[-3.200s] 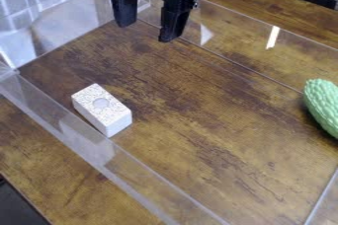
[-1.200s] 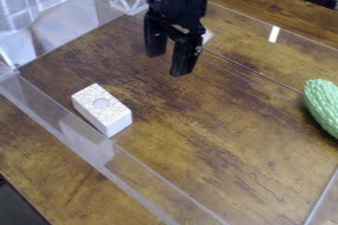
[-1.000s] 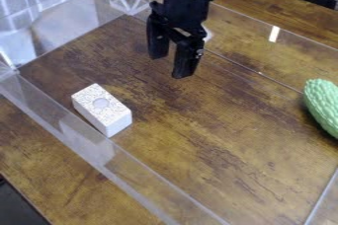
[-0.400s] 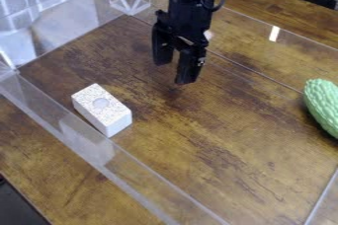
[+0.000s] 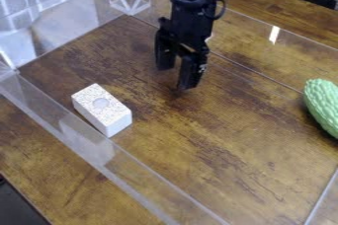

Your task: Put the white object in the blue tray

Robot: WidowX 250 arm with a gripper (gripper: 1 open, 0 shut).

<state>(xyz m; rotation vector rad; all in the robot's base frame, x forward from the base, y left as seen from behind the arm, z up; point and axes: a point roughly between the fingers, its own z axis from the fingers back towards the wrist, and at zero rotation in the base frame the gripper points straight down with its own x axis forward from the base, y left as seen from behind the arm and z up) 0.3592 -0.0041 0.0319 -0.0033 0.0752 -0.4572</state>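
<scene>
Fingers have sunk toward the table, spread apart, empty; speckled white object lies untouched

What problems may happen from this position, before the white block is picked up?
1. The open gripper is low over bare wood, well to the right of the white block; closing here would likely grasp nothing.
2. No blue tray is in view, so the drop place cannot be checked.
3. The green object might be taken by mistake.

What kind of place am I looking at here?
Probably a lab test bench: a wooden table bearing just a white block and a green bumpy object, with a black tool hanging open above.
</scene>
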